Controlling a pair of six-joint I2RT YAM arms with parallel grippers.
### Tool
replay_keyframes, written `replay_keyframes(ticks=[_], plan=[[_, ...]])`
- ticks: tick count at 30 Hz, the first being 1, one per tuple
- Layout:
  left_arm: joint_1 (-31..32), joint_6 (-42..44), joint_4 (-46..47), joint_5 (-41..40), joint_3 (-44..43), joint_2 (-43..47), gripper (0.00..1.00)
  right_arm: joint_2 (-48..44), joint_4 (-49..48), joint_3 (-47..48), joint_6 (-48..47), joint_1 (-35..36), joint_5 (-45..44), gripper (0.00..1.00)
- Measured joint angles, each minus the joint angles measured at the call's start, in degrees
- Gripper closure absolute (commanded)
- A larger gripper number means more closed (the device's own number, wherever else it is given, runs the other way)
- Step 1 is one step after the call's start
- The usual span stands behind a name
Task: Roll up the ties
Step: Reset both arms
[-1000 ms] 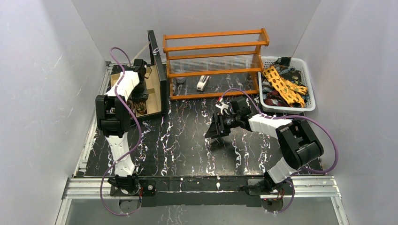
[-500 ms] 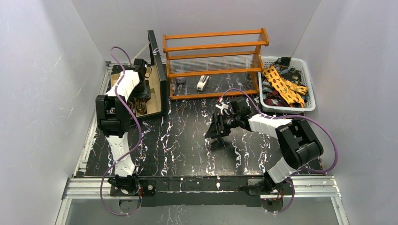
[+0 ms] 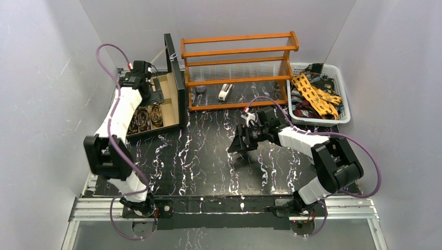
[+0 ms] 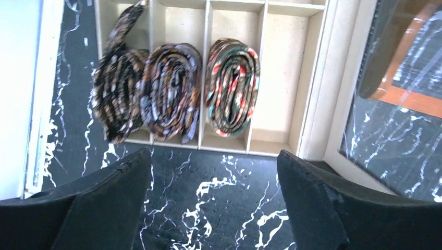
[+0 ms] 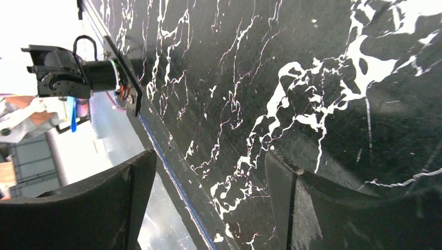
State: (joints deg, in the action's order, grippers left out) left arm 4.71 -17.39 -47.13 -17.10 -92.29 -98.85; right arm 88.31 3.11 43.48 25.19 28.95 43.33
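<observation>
Both hands released, three rolled ties in the box.
The left hand (image 4: 213, 208) hung above the box's (image 4: 312, 88) near edge, its jaws spread wide with nothing between them. Three rolled ties (image 4: 172, 91) stood side by side in adjoining compartments, coils facing up. The right hand (image 5: 208, 203) was open too, gripping nothing, tilted low over the middle of the tabletop (image 5: 323, 52). Loose ties (image 3: 315, 96) lay heaped in the basket (image 3: 319, 122) at the far right.
</observation>
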Motion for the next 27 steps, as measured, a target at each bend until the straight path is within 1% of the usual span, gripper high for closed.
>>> replay_keyframes(ticks=[2,3,5,12,17,20,24,27], plan=[[-0.02,-0.9,0.94,-0.28,3.96,6.29,0.08,-1.79,1.42,0.61,-0.35,0.0,-2.23,0.02],[-0.02,-1.33,1.53,-0.39,5.7,9.55,0.06,-2.93,2.36,1.36,-0.68,0.0,-3.98,0.01],[-0.04,-2.01,2.38,-0.5,8.31,14.97,0.02,-4.76,4.2,3.13,-1.36,-0.04,-7.1,0.01],[-0.09,-6.1,4.94,2.25,21.9,34.58,0.02,-10.58,9.53,11.34,-3.17,-0.11,-19.39,0.01],[-0.09,-10.01,4.94,5.79,30.23,43.76,0.02,-14.14,10.45,13.03,-1.92,-0.13,-26.69,0.01],[-0.09,-11.76,5.16,9.01,33.86,48.54,0.02,-14.45,10.43,12.96,2.23,-0.22,-29.49,0.01],[-0.09,-13.31,5.14,12.55,38.71,54.31,0.02,-14.14,9.99,12.85,6.32,-0.83,-29.24,0.01],[-0.09,-13.97,4.81,14.62,41.92,57.79,0.02,-14.08,9.22,12.85,7.41,-1.01,-28.85,0.01]])
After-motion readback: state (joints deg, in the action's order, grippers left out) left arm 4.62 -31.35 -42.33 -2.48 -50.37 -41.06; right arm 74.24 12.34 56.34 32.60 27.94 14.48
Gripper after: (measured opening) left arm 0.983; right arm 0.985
